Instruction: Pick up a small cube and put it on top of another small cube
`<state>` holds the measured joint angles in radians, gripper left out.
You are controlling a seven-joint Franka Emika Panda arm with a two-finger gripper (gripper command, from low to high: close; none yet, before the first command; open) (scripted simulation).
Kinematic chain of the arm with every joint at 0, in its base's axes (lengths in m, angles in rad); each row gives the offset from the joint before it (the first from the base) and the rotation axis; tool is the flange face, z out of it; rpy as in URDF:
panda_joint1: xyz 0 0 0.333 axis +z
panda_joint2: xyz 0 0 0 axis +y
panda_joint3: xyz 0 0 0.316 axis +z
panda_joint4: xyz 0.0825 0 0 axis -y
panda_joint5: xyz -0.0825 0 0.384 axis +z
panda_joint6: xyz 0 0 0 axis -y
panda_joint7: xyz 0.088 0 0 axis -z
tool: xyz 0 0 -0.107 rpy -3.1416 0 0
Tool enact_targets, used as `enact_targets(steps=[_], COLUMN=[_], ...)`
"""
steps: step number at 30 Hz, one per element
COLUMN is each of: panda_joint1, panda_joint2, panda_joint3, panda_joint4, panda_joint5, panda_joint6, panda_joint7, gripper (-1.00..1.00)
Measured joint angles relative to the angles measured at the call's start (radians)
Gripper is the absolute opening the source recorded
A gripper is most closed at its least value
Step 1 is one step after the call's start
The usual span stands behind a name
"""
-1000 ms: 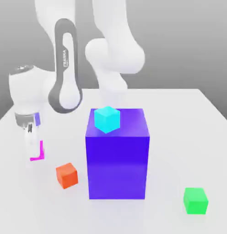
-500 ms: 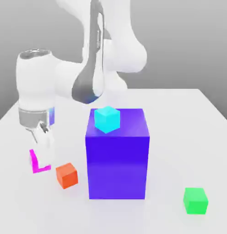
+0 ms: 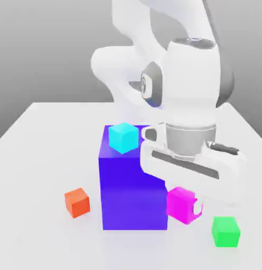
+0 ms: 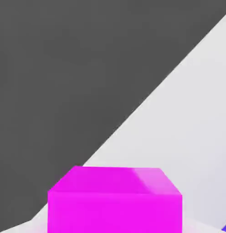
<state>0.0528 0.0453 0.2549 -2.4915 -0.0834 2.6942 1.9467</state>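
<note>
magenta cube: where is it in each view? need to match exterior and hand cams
Exterior view: the small magenta-pink cube is low and right of centre, under the gripper, between the big blue-violet block and the green cube.
Hand view: the cube is at the bottom centre.
Shared landmark: the white table.

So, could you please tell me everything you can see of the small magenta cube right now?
The small magenta cube is a plain, smooth, evenly coloured block with no markings. The gripper is shut on it; a white finger presses its side. In the exterior view it sits tilted beside the big blue block, at that block's lower right corner, with the green cube further right.
</note>
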Motion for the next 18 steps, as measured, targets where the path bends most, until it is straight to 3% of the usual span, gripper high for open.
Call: enact_targets(steps=[8, 14, 15, 18], panda_joint1=[0.132, 0.172, 0.178, 0.178], panda_joint2=[0.06, 0.215, 0.234, 0.234], panda_joint3=[0.06, 0.004, -0.004, -0.004], panda_joint4=[-0.011, -0.007, -0.006, -0.006], panda_joint5=[0.013, -0.089, -0.102, -0.102], panda_joint6=[-0.071, 0.056, 0.072, 0.072], panda_joint7=[0.159, 0.243, 0.252, 0.252], gripper=[-1.0, -1.0, 1.0, 1.0])
